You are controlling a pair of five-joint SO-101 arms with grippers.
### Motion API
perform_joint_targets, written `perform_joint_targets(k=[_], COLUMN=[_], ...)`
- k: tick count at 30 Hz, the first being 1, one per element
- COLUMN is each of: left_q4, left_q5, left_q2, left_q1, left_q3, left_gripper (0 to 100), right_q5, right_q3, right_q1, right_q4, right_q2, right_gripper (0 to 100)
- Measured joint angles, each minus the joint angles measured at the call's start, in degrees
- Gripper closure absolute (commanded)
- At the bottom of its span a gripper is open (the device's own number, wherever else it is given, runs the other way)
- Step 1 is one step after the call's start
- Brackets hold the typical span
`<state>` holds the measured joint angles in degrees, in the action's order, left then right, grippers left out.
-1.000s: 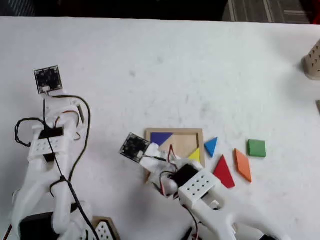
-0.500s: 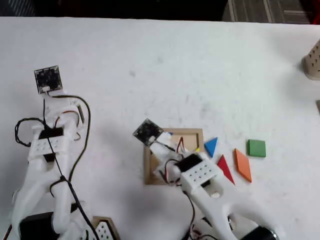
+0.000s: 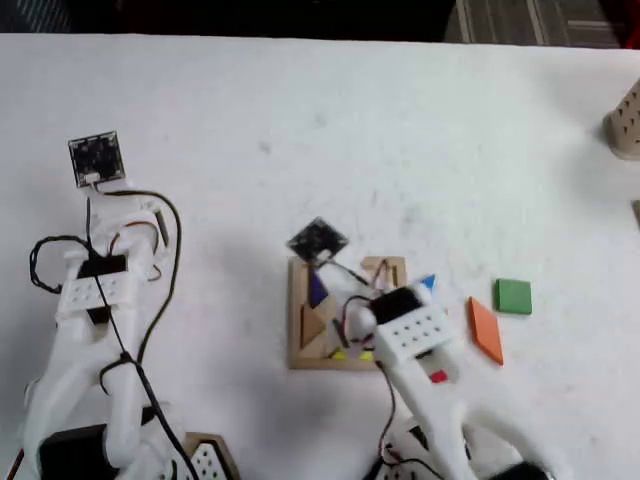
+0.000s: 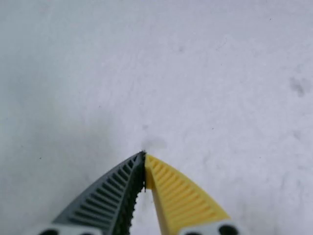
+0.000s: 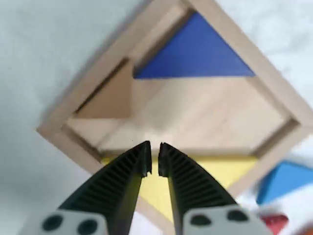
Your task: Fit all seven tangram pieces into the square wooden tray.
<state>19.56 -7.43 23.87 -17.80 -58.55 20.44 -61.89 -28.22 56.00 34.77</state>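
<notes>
The square wooden tray [image 3: 296, 345] lies mid-table, and the right arm [image 3: 412, 334] stands over its right half. Inside it are a dark blue triangle [image 3: 317, 290] [image 5: 195, 51] and a brown triangle [image 3: 311, 326] [image 5: 110, 98]. A yellow triangle [image 3: 350, 355] [image 5: 230, 169] lies flat in the tray's near right corner. My right gripper [image 5: 154, 149] hangs over that triangle's long edge, shut to a thin slit with nothing between the fingers. My left gripper [image 4: 144, 156] is shut over bare table far to the left.
Right of the tray lie a small blue triangle [image 3: 428, 283], an orange parallelogram [image 3: 485, 330] and a green square [image 3: 513, 296]. A corner of the red triangle [image 3: 438, 377] peeks from under the right arm. A pegged wooden block [image 3: 626, 125] stands at the far right edge.
The right arm turned and shifted right over the tray, so it now covers the red triangle. The yellow triangle went from the tray's right side to its near right corner. The left arm kept still.
</notes>
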Motion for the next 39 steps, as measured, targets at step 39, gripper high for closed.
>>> perform_joint_targets(k=[39], left_q4=[0.0], left_q5=[0.0], left_q2=[0.0], left_q1=[0.0], left_q3=[0.0], left_gripper=[98], right_q5=[12.4], right_q3=[12.5], right_q1=[7.9], right_q4=[-6.0], right_q2=[-19.5], right_gripper=[96.3])
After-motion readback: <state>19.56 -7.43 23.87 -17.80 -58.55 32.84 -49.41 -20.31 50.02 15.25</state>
